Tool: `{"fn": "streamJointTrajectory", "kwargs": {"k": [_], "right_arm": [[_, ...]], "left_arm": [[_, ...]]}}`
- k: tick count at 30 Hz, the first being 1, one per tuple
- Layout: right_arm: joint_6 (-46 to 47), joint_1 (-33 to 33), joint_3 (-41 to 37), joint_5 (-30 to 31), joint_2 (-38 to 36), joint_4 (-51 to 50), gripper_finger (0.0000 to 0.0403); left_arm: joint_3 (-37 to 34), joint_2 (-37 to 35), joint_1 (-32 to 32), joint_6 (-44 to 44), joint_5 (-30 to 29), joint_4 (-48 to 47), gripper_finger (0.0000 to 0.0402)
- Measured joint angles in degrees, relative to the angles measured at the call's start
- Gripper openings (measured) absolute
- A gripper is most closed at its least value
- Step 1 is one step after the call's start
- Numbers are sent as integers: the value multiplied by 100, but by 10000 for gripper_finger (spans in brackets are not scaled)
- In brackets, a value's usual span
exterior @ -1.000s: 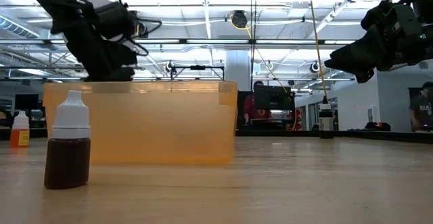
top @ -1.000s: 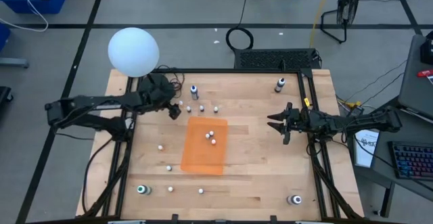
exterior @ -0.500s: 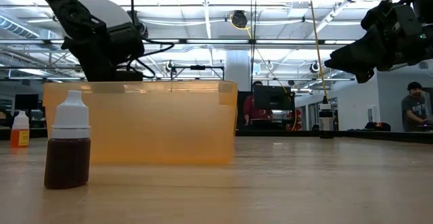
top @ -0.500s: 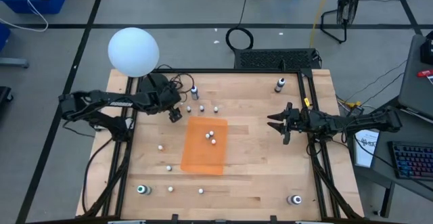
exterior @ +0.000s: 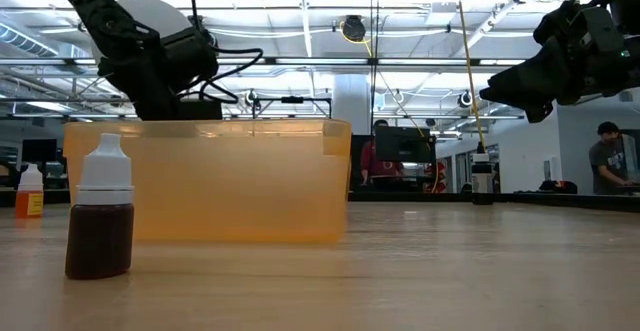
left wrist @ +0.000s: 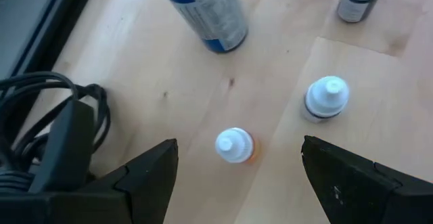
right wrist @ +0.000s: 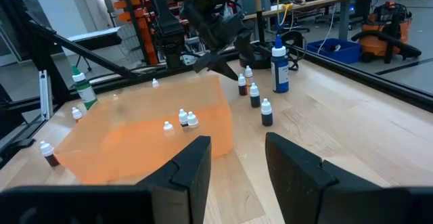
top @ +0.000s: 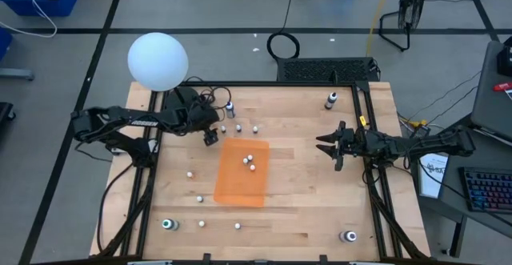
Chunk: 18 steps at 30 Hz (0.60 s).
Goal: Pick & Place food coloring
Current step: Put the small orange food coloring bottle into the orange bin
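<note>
Orange translucent plastic forms the shallow bin set at the middle of the pale wooden worktop, evidently as the drop place: a few tiny white-capped food coloring bottles already lie inside it, while others are scattered over the boards around it. The left hand is held at the far left of the worktop, just off the bin's far-left corner, its fingers spread wide. In the left wrist view a small orange-bodied, white-capped bottle stands upright between the spread fingers, not yet touched, so this bottle is judged to be the one aimed at. A second small bottle stands just beside it, and a taller blue-labelled bottle stands farther off; the closing fingers are judged to have little room on that side. A bundle of black cables lies close by the left edge. The right hand waits open over the right side, well apart from the bin. The stretch from bottle to bin is short and looks unobstructed.
</note>
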Motion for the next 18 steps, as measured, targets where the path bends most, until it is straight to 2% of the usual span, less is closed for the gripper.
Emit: {"fn": "streamJointTrajectory", "kwargs": {"k": [13, 18], "right_arm": [[0, 0, 0, 0, 0, 0, 130], [0, 1, 0, 0, 1, 0, 130]], "left_arm": [[0, 0, 0, 104, -56, -17, 307], [0, 0, 0, 127, 13, -18, 267]]}}
